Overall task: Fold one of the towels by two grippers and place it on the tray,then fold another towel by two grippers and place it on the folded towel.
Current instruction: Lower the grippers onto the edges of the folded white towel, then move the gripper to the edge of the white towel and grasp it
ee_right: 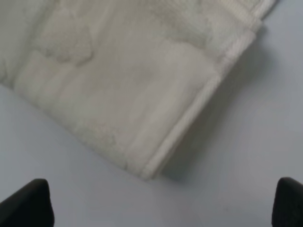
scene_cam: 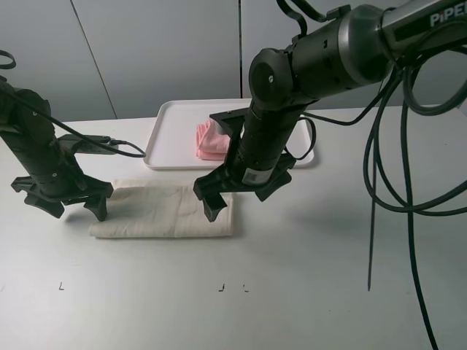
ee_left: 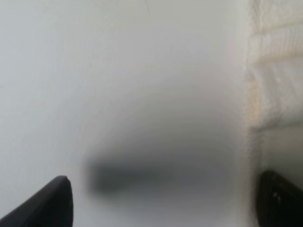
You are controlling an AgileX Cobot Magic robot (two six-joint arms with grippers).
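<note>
Right end effector [scene_cam: 241, 197] hovers over cream towel [scene_cam: 160, 211] corner

The right arm [scene_cam: 271, 138] is hiding part of the pink towel [scene_cam: 206, 141], while the left wrist view is blurring what is probably the cream towel [ee_left: 275, 61].

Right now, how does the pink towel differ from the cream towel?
The pink towel is a small thick bundle; the cream towel is a wider, flatter folded rectangle. The pink towel lies on the tray; the cream towel lies on the table. Both are terry cloth.
</note>
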